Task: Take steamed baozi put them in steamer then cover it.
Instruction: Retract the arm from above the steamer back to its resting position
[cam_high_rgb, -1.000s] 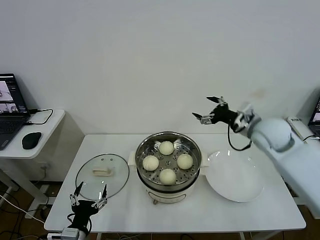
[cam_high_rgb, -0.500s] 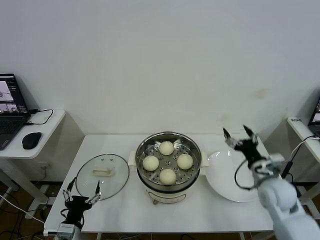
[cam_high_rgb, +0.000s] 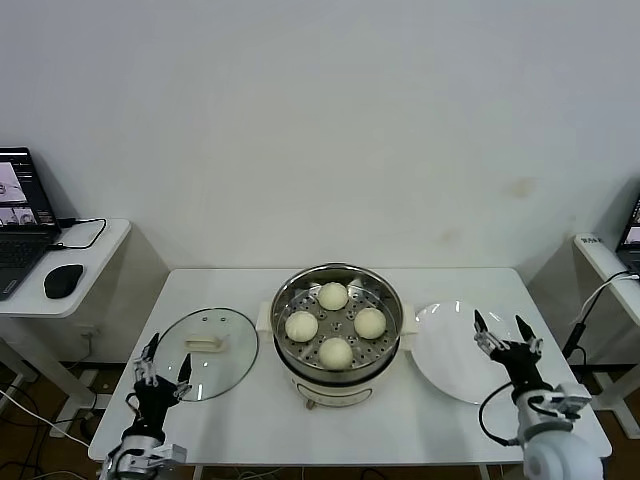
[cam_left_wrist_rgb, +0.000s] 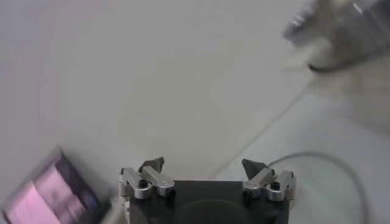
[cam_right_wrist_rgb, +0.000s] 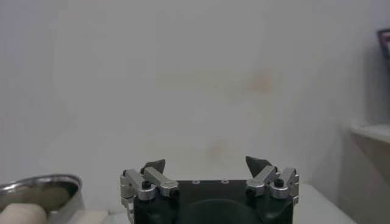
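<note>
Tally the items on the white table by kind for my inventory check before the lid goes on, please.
Steamed baozi: 4 (first one, all in the steamer)
Steamer: 1
Glass cover: 1, lying beside the steamer
White plate: 1
Total: 7

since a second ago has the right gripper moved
Yes. The right gripper has dropped from above and behind the white plate to its near right edge, open.

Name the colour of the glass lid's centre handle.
Cream-white handle on the round clear glass lid; head view shows it best.
</note>
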